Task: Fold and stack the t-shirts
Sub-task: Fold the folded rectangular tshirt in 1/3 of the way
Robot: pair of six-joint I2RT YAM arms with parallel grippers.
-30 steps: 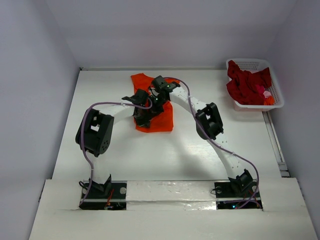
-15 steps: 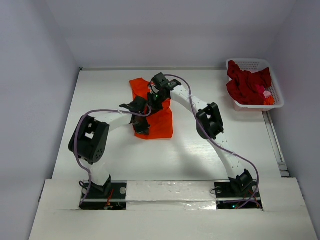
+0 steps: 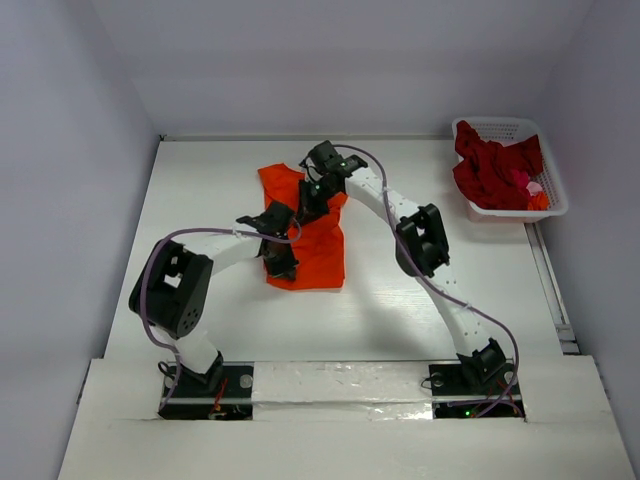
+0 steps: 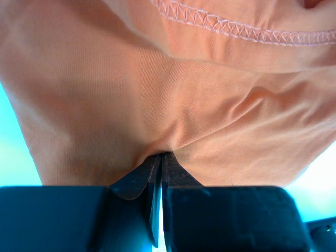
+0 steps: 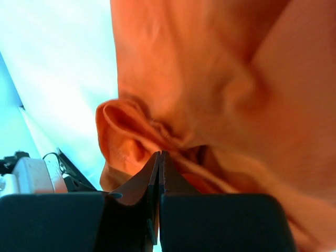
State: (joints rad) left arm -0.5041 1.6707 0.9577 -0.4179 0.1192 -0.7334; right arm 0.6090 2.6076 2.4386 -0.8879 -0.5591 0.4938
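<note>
The orange shirt (image 3: 318, 250) lies rumpled on the white tabletop (image 3: 380, 312), mid-way across and toward the far side. The 2 hands sit near each other, each pinched tight on its cloth (fabric bunches at the tips). The left hand (image 3: 281, 264) grips the near left edge and the right hand (image 3: 309, 198) grips farther back. At the far right corner, dark red shirts (image 3: 492, 168) fill a white basket (image 3: 505, 127).

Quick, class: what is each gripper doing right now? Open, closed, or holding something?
Left gripper: closed, fingers pinching the orange t-shirt.
Right gripper: closed, fingers pinching a fold of the same orange t-shirt.
</note>
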